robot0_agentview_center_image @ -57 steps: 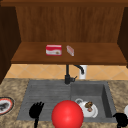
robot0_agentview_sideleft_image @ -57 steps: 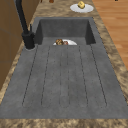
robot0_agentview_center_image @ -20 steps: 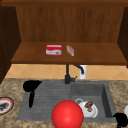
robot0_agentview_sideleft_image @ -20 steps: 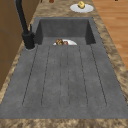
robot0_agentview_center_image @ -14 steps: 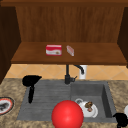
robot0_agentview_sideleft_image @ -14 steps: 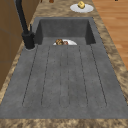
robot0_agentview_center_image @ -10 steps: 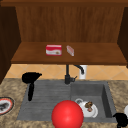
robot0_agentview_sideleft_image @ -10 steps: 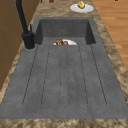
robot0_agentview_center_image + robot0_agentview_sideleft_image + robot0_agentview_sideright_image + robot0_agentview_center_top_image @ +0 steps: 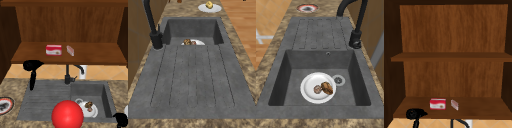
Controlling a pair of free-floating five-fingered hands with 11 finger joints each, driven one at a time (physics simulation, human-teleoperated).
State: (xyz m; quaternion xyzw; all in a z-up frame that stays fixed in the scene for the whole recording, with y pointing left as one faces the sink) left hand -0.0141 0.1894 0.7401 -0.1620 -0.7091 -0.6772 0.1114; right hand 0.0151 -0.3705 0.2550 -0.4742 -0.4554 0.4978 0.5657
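Note:
My left hand point(image 9: 32, 66) hovers at the front edge of the lower wooden shelf point(image 9: 100, 53), above the left of the grey draining board point(image 9: 42, 100); its fingers point to the right and hold nothing. It appears in the upper view too, left hand point(image 9: 415, 113), left of a red box point(image 9: 437, 104) and a small pink box point(image 9: 454, 104) on the shelf. My right hand point(image 9: 121, 119) stays low at the sink's front right corner. A white plate point(image 9: 312, 86) with brown food point(image 9: 326, 88) lies in the basin.
A big red ball point(image 9: 67, 115) sits at the sink's front middle. The black faucet point(image 9: 67, 75) stands behind the basin. A red-rimmed plate point(image 9: 3, 106) rests on the left counter, and a plate with a yellow item point(image 9: 209, 7) on the right counter.
My left hand has risen from low over the draining board's front left up to the shelf's front edge. The right hand has stayed put.

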